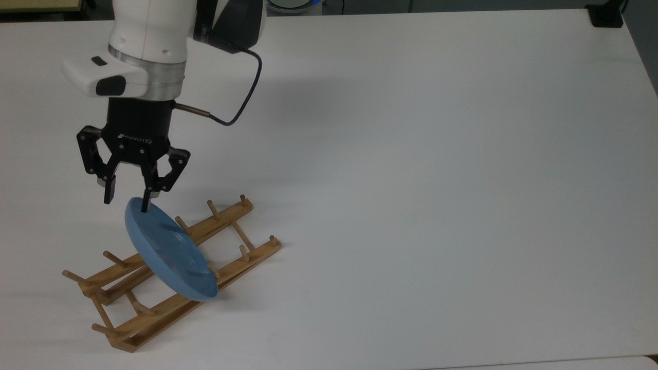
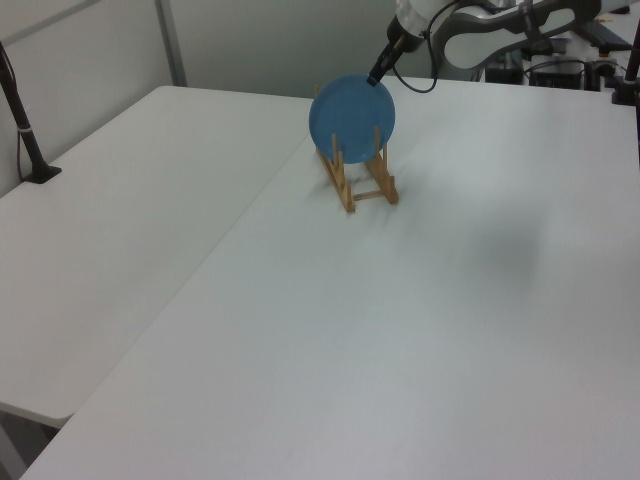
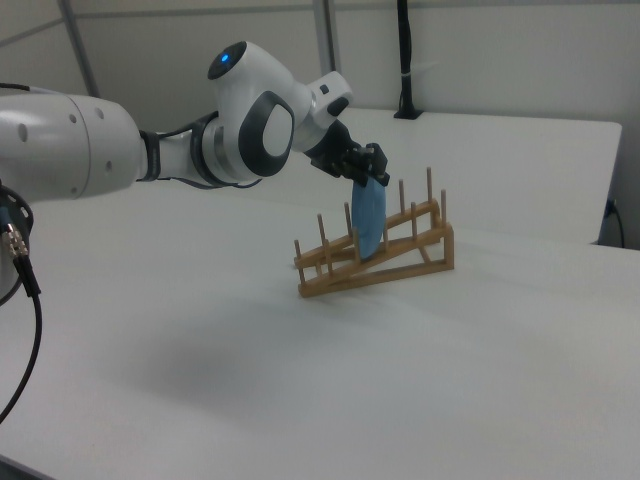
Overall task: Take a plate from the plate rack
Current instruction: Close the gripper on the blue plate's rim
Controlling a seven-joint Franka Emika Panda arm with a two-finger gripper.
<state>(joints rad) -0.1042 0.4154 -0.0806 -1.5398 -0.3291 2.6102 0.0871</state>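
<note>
One plate is standing on edge in the plate rack, between the pegs near the rack's middle. It is round, shallow, glossy medium blue, with a raised rim; in the top view it is leaning toward the top view's left. One rack is lying on the white table: two light-brown wooden rails, thin crossbars, rows of upright dowel pegs. One gripper is hovering at the plate's upper rim, its jaws standing apart, straddling the rim without clamping it. A dark cable is looping beside the wrist.
</note>
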